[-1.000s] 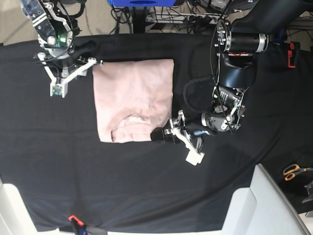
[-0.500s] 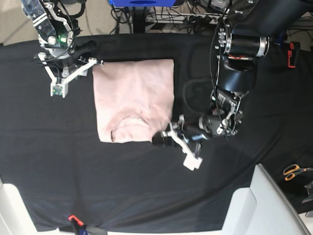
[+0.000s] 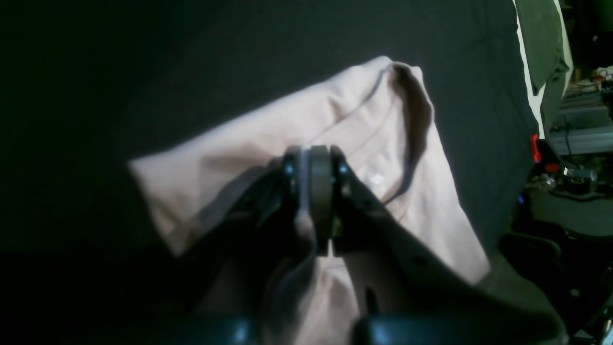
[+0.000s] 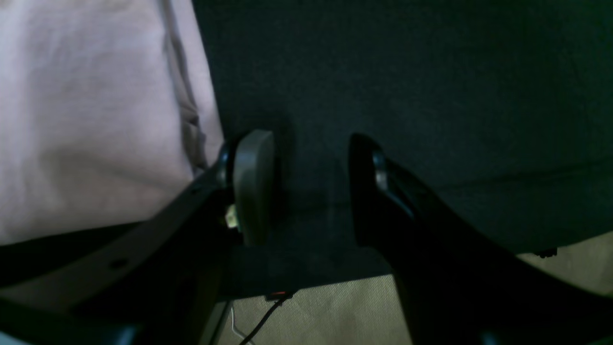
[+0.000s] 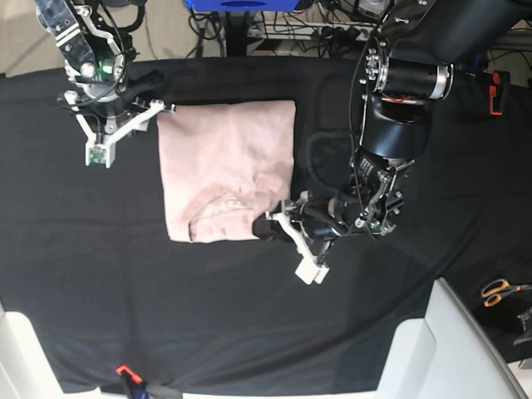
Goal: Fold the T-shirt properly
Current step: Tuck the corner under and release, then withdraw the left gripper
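The pale pink T-shirt (image 5: 226, 162) lies folded into a rectangle on the black table cloth, collar (image 5: 218, 209) toward the near edge. My left gripper (image 5: 268, 226) sits at the shirt's near right corner. In the left wrist view its fingers (image 3: 322, 191) are pressed together, with a fold of the T-shirt (image 3: 383, 139) pinched between them. My right gripper (image 5: 125, 126) hovers at the shirt's far left corner. In the right wrist view the right gripper (image 4: 311, 187) stands open over bare black cloth, its left pad (image 4: 251, 184) just beside the shirt's edge (image 4: 191, 110).
Orange-handled scissors (image 5: 499, 291) lie at the right edge. A white bin (image 5: 440, 341) stands at the near right. A red clip (image 5: 125, 370) holds the cloth at the near edge. Cables and equipment (image 5: 274, 25) crowd the far side.
The left gripper has closed on the shirt's near right corner, and its arm has shifted slightly left. The fabric around the collar has wrinkled. The right arm has not moved.
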Motion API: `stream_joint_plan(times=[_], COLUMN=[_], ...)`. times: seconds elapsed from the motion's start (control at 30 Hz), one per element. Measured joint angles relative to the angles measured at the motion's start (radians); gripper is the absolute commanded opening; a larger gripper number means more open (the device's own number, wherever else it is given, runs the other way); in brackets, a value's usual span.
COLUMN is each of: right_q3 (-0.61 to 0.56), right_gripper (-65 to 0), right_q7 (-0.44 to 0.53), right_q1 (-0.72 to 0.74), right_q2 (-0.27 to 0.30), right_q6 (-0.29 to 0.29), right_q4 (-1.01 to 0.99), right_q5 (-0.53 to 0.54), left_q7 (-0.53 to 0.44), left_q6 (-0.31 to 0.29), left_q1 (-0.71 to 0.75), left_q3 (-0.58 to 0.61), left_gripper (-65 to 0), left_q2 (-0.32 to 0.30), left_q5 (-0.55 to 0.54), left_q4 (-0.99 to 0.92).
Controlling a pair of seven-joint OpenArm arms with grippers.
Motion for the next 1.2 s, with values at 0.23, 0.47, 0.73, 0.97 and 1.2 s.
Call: stream_joint_plan(times=[0.23, 0.47, 0.73, 0.97, 1.2], right_q3=[0.0, 0.0, 0.0, 0.0, 0.0], right_gripper=[-39.9, -39.9, -39.9, -39.9, -39.9], right_q7=[-0.001, 0.0, 0.0, 0.0, 0.0], right_q1=[0.004, 0.008, 0.009, 0.008, 0.0], right_q2=[0.0, 0.003, 0.003, 0.002, 0.003], right_q6=[0.0, 0.0, 0.0, 0.0, 0.0], right_q4=[0.0, 0.0, 0.0, 0.0, 0.001], right_q5=[0.0, 0.0, 0.0, 0.0, 0.0], left_q7=[0.0, 0.0, 0.003, 0.007, 0.179], left_q6=[0.019, 0.019, 0.019, 0.019, 0.026], left_q1=[-0.015, -0.013, -0.018, -0.128, -0.102], left_q3=[0.007, 0.008, -0.003, -0.003, -0.118], left_gripper=[-65.0, -45.7, -34.4, -33.2, -43.1], left_q2=[-0.001, -0.001, -0.027, -0.066, -0.068], left_q5=[0.0, 0.0, 0.0, -0.008, -0.224], left_q4=[0.0, 0.0, 0.0, 0.003, 0.027])
